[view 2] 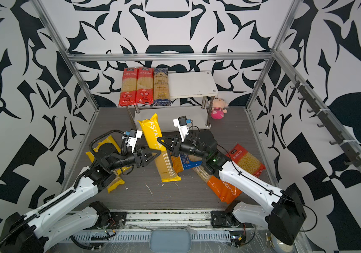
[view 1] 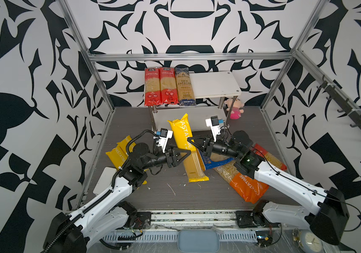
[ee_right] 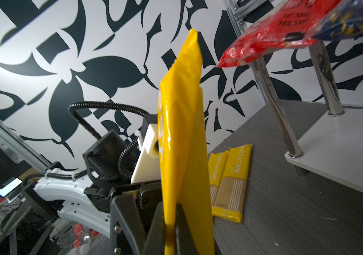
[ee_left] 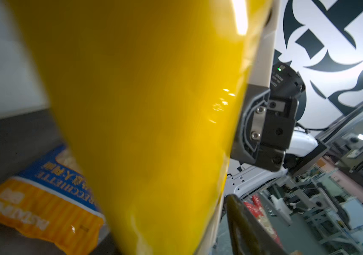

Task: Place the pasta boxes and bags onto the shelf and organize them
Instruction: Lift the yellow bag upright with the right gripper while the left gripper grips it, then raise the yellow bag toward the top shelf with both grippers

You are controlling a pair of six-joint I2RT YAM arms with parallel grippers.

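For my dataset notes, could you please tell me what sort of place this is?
Probably a robotics lab test cell: an aluminium frame lined with black-and-white patterned panels encloses a grey tabletop, with two white robot arms mounted at its front edge.

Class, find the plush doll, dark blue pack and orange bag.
plush doll [view 1: 235, 114]: in a top view, pink body.
dark blue pack [view 1: 184, 85]: in a top view, clear middle.
orange bag [view 1: 247, 188]: in a top view, orange end.

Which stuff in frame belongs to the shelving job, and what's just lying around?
Job: shelf; two red spaghetti packs and dark blue spaghetti pack on it; yellow spaghetti pack in the right pincer; two yellow packs, blue bag, orange bag, red bag on the table.
Lying about: pink doll; clock.
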